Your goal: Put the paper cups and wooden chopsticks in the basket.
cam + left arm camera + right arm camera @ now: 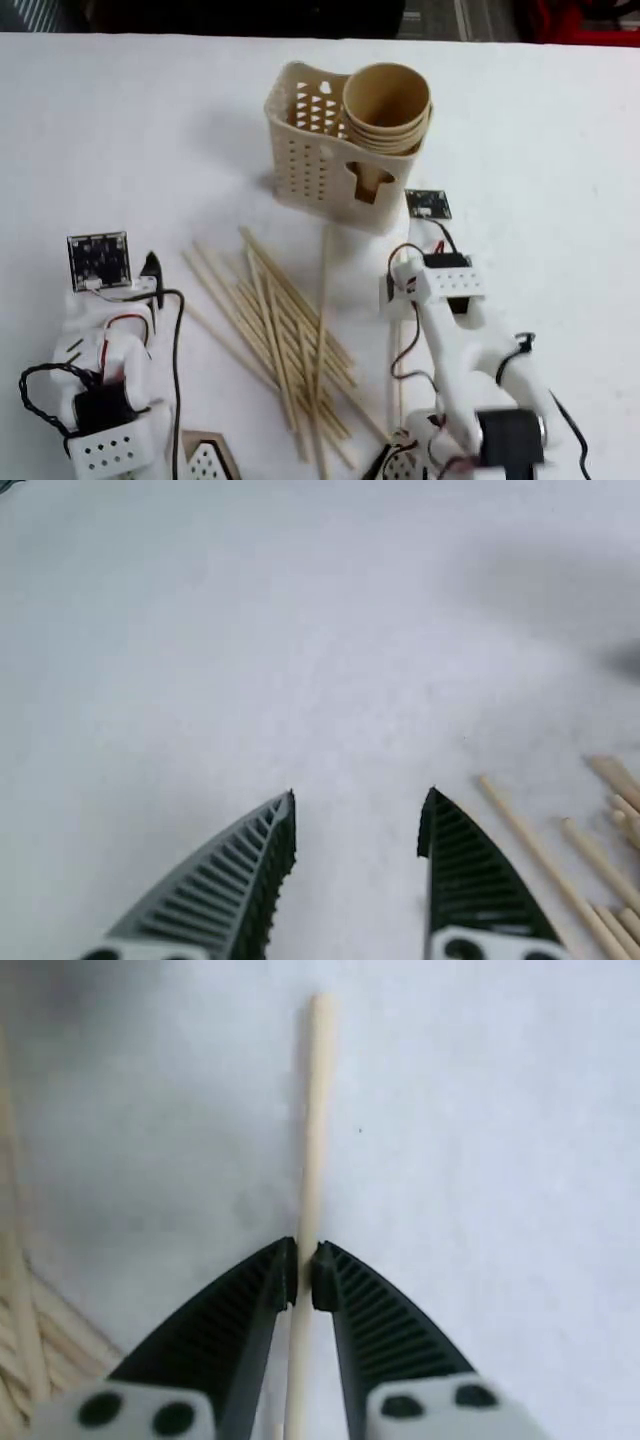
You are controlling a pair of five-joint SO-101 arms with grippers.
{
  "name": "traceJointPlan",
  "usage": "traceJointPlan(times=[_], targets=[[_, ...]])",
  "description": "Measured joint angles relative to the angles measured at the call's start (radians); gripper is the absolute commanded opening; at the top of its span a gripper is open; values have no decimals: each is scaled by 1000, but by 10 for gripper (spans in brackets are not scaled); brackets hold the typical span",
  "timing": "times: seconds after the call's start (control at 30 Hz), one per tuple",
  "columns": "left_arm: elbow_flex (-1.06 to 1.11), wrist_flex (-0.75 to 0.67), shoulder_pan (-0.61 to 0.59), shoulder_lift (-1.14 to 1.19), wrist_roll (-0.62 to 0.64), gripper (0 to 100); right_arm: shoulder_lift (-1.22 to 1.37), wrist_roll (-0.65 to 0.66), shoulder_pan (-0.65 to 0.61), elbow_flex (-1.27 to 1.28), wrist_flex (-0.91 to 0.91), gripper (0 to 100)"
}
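We see a white table filling most of the high view. The right arm sits at the lower right of that frame, bent forward and stretched up the frame towards the basket. The left arm is folded low in the lower left corner. The cream perforated basket stands upright in the upper middle. A nested stack of paper cups stands in its right end, rims above the wall. In the centre, below the basket, the wooden chopsticks lie on the table in a loose fanned pile.

In the right wrist view, the right gripper has its jaws pinched narrowly onto a single chopstick, just beside the pile. In the left wrist view, the left gripper hangs over bare table with its jaws apart and nothing between them.
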Motion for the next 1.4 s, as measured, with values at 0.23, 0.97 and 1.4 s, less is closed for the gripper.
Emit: traceJointPlan(times=[0.23,0.97,1.4], targets=[[0,0,0,0,0,210,-388,2,5,2,230,17],[6,-18,0,0,0,210,-1126,-14,-138,-107,44,16],[6,-18,0,0,0,211,-827,-83,-241,-107,-717,17]])
